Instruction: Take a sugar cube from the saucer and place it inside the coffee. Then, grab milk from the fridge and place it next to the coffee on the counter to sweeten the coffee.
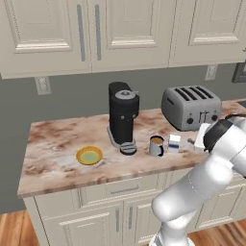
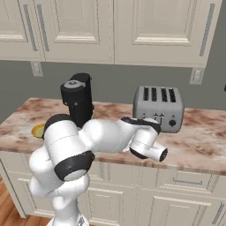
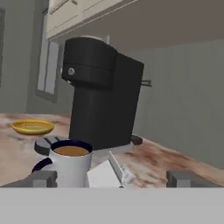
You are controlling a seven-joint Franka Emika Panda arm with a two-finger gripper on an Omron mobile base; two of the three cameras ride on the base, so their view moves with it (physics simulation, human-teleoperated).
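**Mia:** Where is the coffee?

**Ben:** The mug of coffee sits on the counter, just to the right of the tall black coffee machine. It is close to the near edge. You can see brown drink inside it.

**Mia:** And the milk?

**Ben:** The milk is a small white box with a blue band. It stands on the counter right beside the mug, on the mug's right side. I cannot tell if the two touch.

**Mia:** What about the little dish?

**Ben:** The saucer is yellow around the rim and pale in the middle. It lies on the counter to the left of the coffee machine, well apart from the mug.

**Mia:** What is the robot's hand doing?

**Ben:** In the hand view the gripper has its two dark tips spread wide apart. The mug and the top of the milk box show between them, low in the picture. The tips hold nothing.

**Mia:** Where is the arm?

**Ben:** It reaches over the right part of the counter, in front of the silver toaster.

**Mia:** What else is there?

**Ben:** Cream cupboards hang on the wall above, and more cream doors sit under the counter. The wall behind is grey.
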